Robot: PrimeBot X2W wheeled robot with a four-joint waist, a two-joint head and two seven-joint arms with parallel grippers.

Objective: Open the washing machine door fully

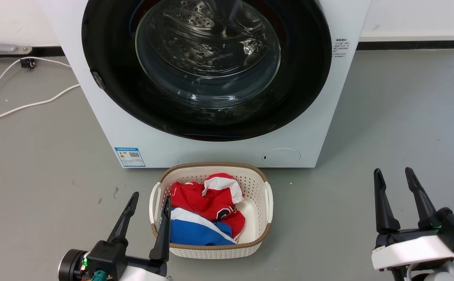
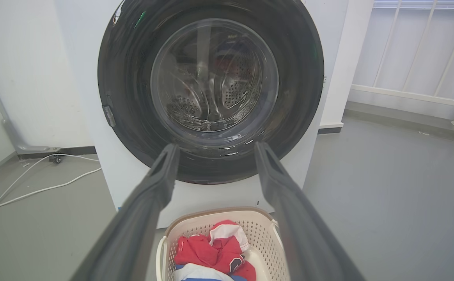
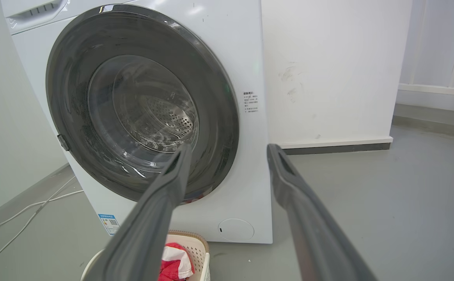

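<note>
The washing machine door [image 1: 305, 78] [image 2: 133, 97] [image 3: 67, 101] is a large round glossy black disc with a bulging clear glass bowl at its centre. It lies flat against the white machine front, shut, with a small latch tab on its left rim. My left gripper [image 1: 151, 199] [image 2: 215, 150] stands open at the lower left, fingers empty, above the basket's left side. My right gripper [image 1: 394, 173] [image 3: 229, 150] stands open at the lower right over bare floor, well short of the door.
A cream laundry basket [image 1: 264, 218] with red, white and blue clothes stands on the grey floor right in front of the machine. White cables [image 1: 24, 105] trail on the floor to the left. A white wall and railing [image 2: 410, 97] stand to the right.
</note>
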